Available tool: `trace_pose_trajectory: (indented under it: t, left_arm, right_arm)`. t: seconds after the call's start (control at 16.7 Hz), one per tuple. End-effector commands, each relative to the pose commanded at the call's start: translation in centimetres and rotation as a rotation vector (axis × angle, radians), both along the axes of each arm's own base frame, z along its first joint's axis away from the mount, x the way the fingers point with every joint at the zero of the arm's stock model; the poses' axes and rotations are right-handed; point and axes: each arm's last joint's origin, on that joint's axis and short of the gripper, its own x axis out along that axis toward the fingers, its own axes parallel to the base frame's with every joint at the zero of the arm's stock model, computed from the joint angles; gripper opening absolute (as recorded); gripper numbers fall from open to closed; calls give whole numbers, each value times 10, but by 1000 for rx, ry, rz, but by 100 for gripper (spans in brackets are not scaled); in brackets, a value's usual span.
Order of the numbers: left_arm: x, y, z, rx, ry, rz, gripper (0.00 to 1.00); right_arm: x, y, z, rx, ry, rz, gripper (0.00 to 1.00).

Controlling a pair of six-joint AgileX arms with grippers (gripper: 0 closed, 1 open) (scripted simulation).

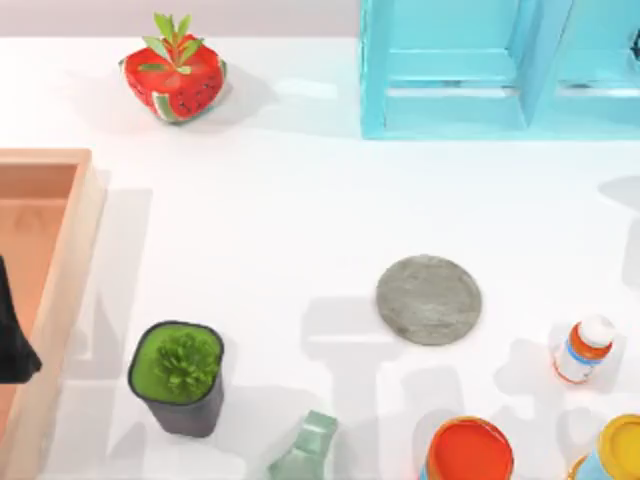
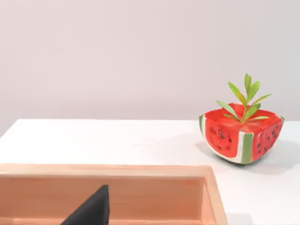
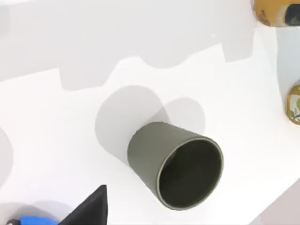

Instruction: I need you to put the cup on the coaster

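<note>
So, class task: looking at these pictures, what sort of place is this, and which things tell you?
Probably a rendered tabletop test scene: a plain white table scattered with unrelated props, such as a watermelon-shaped planter, a turquoise shelf unit, a grey coaster and a wooden tray.

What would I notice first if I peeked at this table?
Probably the watermelon-shaped planter at the table's far left, bright red with green leaves. Next, the big turquoise shelf at the far right. In the middle lies the grey coaster; the right wrist view shows the cup.
</note>
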Motion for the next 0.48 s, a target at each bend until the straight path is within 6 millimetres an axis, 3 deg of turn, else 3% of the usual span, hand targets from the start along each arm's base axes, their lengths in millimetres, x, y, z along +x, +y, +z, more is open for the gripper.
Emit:
trace_pose_trajectory:
  t: [0.24, 0.48]
  left_arm:
    - [0, 0, 0, 0, 0, 0, 100]
    - [0, 0, 0, 0, 0, 0, 100]
  right_arm:
    - [40, -37, -5, -54, 262, 214, 100]
    - [64, -70, -21, -36, 439, 379, 100]
